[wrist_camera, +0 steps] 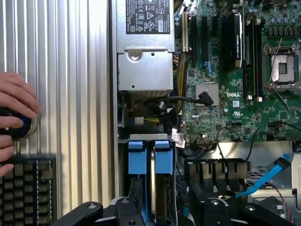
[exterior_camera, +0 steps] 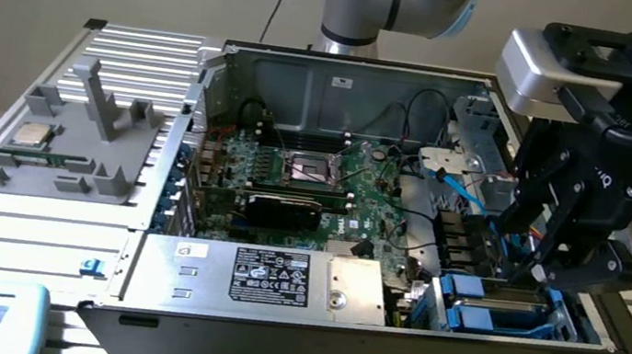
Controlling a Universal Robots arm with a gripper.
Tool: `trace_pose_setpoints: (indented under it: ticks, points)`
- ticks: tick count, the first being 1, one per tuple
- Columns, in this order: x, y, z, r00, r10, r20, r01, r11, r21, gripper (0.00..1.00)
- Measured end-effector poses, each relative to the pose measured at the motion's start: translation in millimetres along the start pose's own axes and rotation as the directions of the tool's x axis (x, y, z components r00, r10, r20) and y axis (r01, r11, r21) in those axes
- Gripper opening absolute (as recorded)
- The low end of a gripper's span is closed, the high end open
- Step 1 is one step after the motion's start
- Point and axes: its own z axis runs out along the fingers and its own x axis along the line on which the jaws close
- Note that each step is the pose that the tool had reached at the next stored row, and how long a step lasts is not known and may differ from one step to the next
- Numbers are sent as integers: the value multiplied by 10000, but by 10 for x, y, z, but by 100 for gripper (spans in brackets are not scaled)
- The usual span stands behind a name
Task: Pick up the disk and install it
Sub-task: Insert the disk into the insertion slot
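Gripper (exterior_camera: 541, 269): black, boxy, matte, lowered into the drive bay (exterior_camera: 578, 323). Partly open; contact with the disk (wrist_camera: 152, 186) not clear.

Disk: standing on edge in that bay, just beside the power supply (exterior_camera: 277, 278), toward the exterior view's right. Thin silver-grey metal slab, clipped in the carrier (wrist_camera: 140, 161) of bright blue glossy plastic with two squared tabs up. Looks seated or nearly so. Judged as the tail of the install step, seating or letting go.

Calls for a straight vertical path with little side play. Tight sheet-metal bay walls; flat blue cable (exterior_camera: 463, 188) and thin loose wires near, farther from the power supply than the bay.

Behind the power supply: green motherboard (exterior_camera: 327, 188), bristly with slots, open socket. On the power supply's opposite side: ribbed aluminium table (wrist_camera: 70, 94), hand (wrist_camera: 14, 108) on a round black knob (wrist_camera: 16, 126), black keyboard (wrist_camera: 28, 188).
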Motion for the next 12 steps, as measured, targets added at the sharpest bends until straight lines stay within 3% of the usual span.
trace_pose_setpoints:
  ticks: [3, 7, 12]
  points:
    - [-17, -13, -3, 10000, 0, -30, 0, 10000, 9, 52]
    - [-31, -120, -22, 10000, 0, -42, 0, 10000, 9, 52]
    - [-31, -127, -23, 10000, 0, -40, 0, 10000, 10, 52]
